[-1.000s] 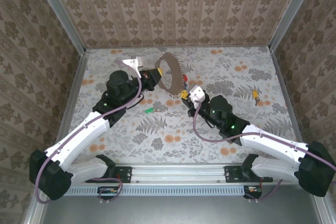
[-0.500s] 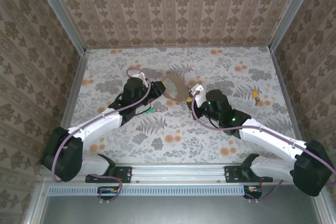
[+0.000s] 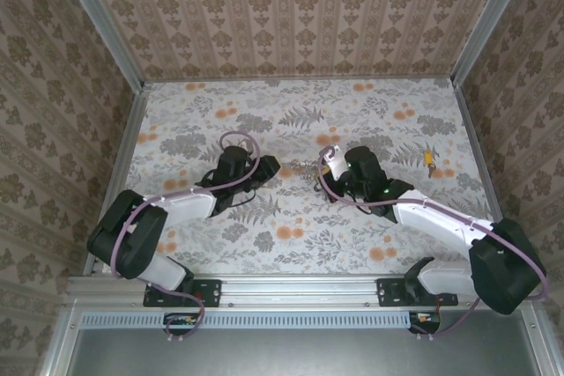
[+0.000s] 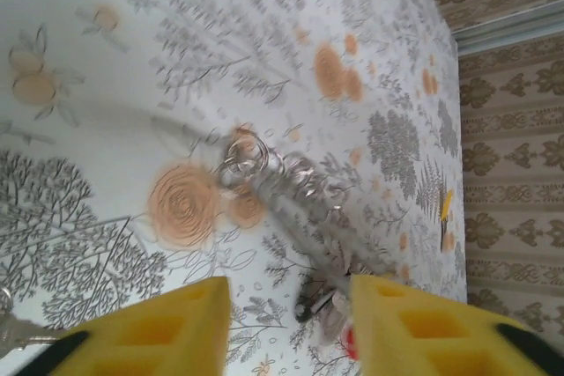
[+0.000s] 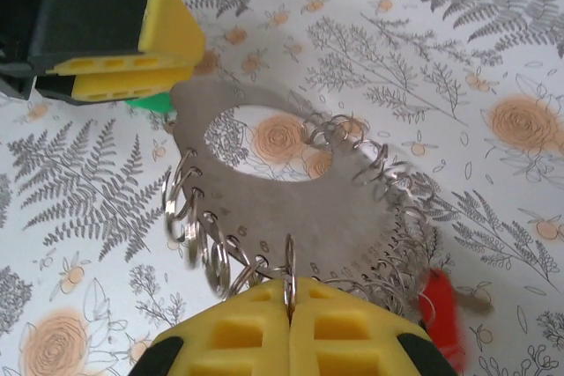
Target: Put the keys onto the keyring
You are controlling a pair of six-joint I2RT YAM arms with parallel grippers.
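Observation:
The keyring [image 5: 344,222] is a flat tan-grey loop with a hole, edged with several small metal rings. It lies low over the table between both arms [image 3: 298,165]. My right gripper [image 5: 289,298] is shut on one of its rings. My left gripper [image 4: 291,328] stands open, and the blurred keyring [image 4: 295,195] lies just beyond its yellow fingers [image 4: 154,332] without being pinched. In the right wrist view the left gripper [image 5: 123,50] sits at the loop's far edge. A red key [image 5: 441,319] hangs by my right fingers and a green key [image 5: 145,103] peeks out under the left gripper.
A yellow key [image 3: 429,163] lies alone on the floral table [image 3: 370,112] to the right, also seen in the left wrist view [image 4: 445,204]. A silver key shank [image 4: 16,332] lies beside the left finger. Patterned walls close off the back and sides.
The keyring, its face towards the top camera a second ago, has come down and now shows there nearly edge-on. My left gripper has opened and let go of it, and both arms have dropped lower.

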